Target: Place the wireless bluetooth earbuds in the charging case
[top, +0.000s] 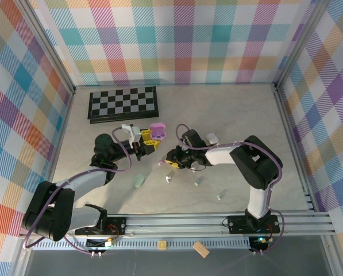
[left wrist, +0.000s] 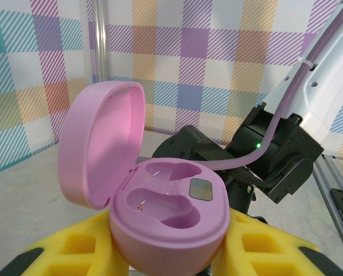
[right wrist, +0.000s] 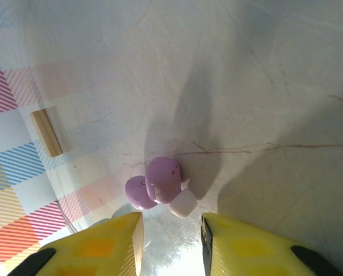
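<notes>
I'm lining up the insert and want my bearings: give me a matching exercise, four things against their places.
1 black-and-white chessboard
2 open purple plastic charging case
3 one purple plastic earbud
4 small wooden block

a just off the right gripper's fingertips
b outside the near rail
c table's far side
d between the left gripper's yellow fingers

Pairs: 1-c, 2-d, 3-a, 4-b

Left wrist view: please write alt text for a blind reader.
An open pink earbud case, both slots empty, is gripped in the yellow-padded left claw. Behind it are the right arm's black wrist and a checked wall.
</notes>
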